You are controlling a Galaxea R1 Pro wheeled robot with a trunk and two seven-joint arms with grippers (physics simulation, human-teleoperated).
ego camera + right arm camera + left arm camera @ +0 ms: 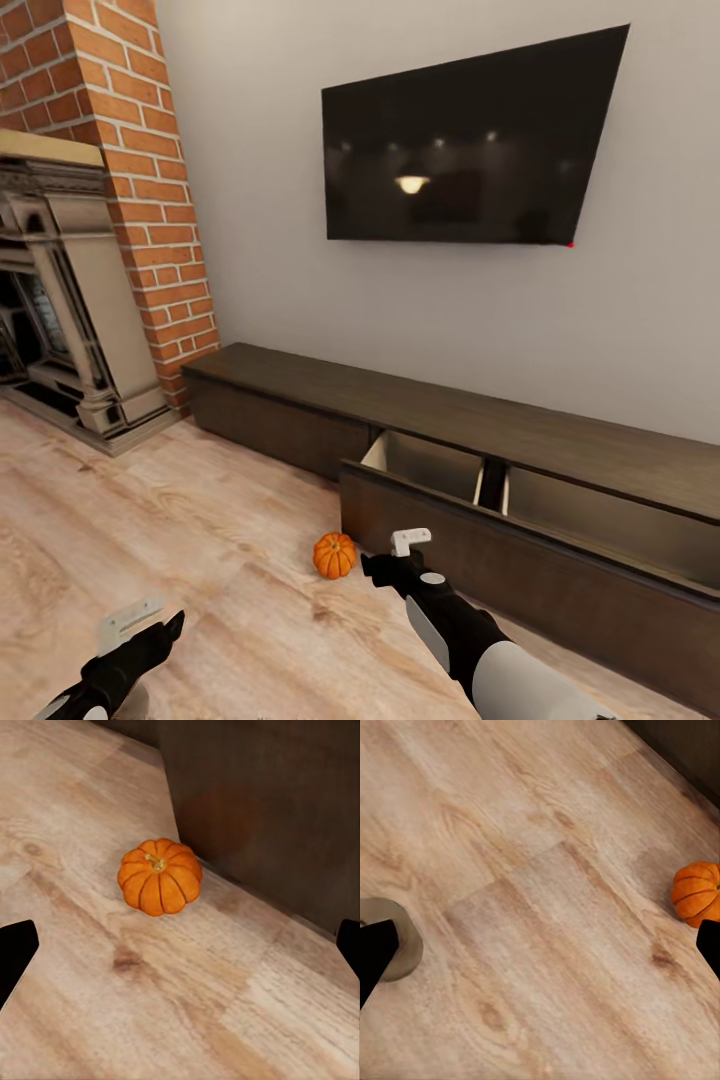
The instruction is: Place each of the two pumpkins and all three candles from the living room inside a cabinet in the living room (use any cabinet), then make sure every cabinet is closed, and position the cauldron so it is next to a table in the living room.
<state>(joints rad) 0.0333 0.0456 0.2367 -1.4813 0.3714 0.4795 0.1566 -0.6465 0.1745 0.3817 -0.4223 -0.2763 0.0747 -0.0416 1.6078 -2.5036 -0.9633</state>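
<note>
A small orange ribbed pumpkin [334, 555] sits on the wood floor just off the corner of the cabinet's pulled-out drawer front [520, 570]. My right gripper [388, 560] hovers open right beside it; in the right wrist view the pumpkin [160, 876] lies ahead between the spread fingertips [15, 949]. My left gripper [150, 625] is low at the near left, also open, over bare floor. A beige round-topped candle [397, 937] stands by one of its fingers, and the pumpkin [697, 894] shows near the other. The long dark cabinet [300, 385] has its drawer [430, 465] open, tan inside.
A carved stone fireplace [70, 300] and brick chimney [140, 180] stand at the left. A black TV [470, 140] hangs on the wall above the cabinet. Wood floor [200, 520] stretches between the fireplace and me.
</note>
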